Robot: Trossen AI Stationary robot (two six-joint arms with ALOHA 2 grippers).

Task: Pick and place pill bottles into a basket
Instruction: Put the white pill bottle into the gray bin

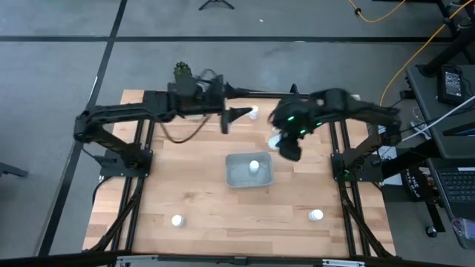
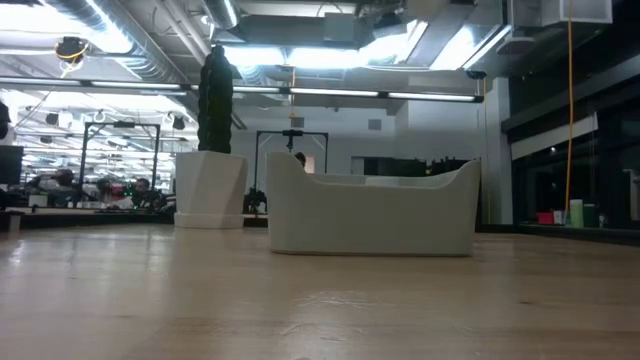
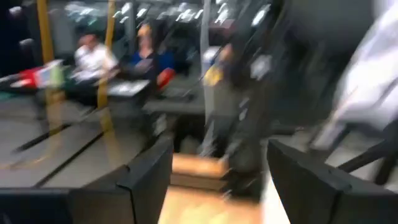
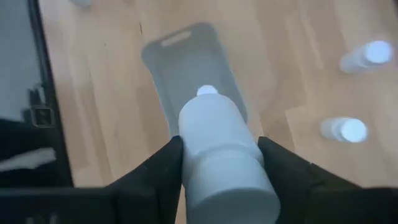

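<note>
Right claw [image 4: 219, 163] clenched on a bottle [image 4: 224, 149], held high just beside the basket [image 1: 249, 170] for a drop-in; left claw [image 1: 225, 119] released, moving fast well behind the basket.

Grey floor [image 1: 59, 89], ceiling strip lights [image 2: 330, 93], dark windows [image 2: 560, 170].

— The arms, seen from above?
— Two black jointed arms on black frame posts. A dark cable loops beneath the left arm [image 1: 141, 111]; green lights glow on the right arm [image 1: 349, 107] just behind its gripper.
— And up close?
— The right gripper [image 4: 221, 165] has matte black, angular fingers [image 4: 158, 168]. The left gripper [image 3: 217, 180] has the same dark, flat-faced wedge fingers [image 3: 146, 177].
</note>
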